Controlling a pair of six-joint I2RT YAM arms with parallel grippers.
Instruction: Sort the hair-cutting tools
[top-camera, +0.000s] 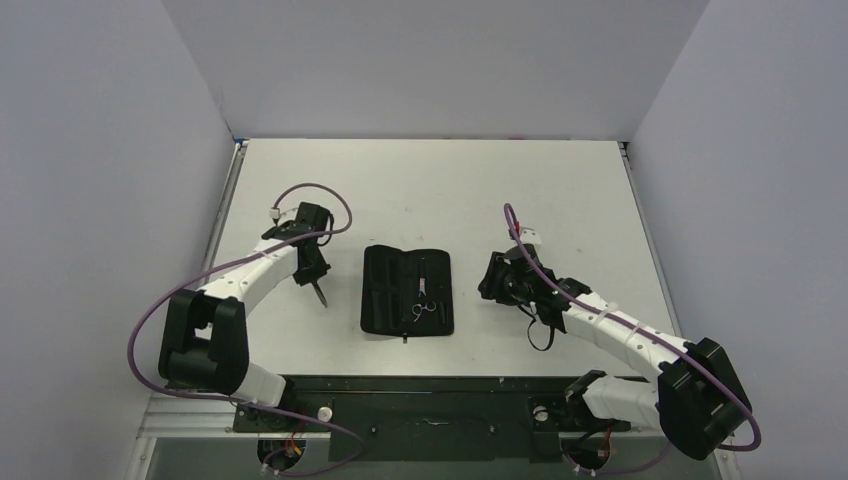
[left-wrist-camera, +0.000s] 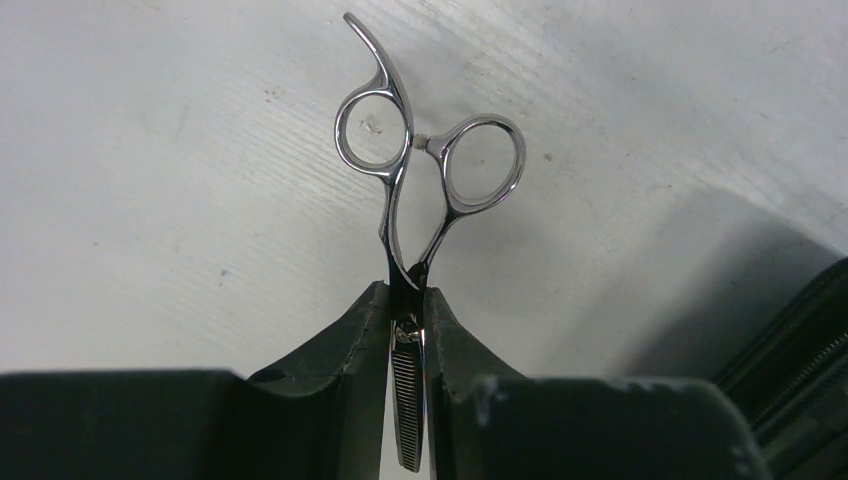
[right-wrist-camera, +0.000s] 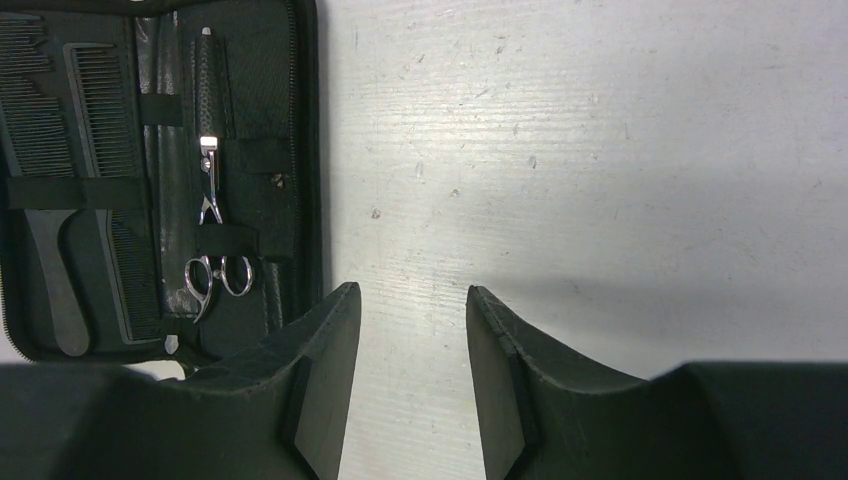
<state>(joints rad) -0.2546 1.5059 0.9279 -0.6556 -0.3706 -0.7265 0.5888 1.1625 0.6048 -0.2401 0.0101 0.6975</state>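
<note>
The left claw (left-wrist-camera: 405, 300) pinches the scissors (left-wrist-camera: 400, 190) by the blades, seemingly just above the bench (left-wrist-camera: 150, 200) beside the case (top-camera: 382, 290), and should lower them flat before release; the right claw (right-wrist-camera: 412, 300) gapes empty.

You had the left gripper (top-camera: 316, 280) just left of the open black case (top-camera: 385, 300), gripping a slim pointed tool (top-camera: 321, 296) that stuck out toward the near edge. Silver scissors (top-camera: 425, 303) lay in the case's right half. Your right gripper (top-camera: 495, 280) hung just right of the case, over the white table (top-camera: 400, 190).
</note>
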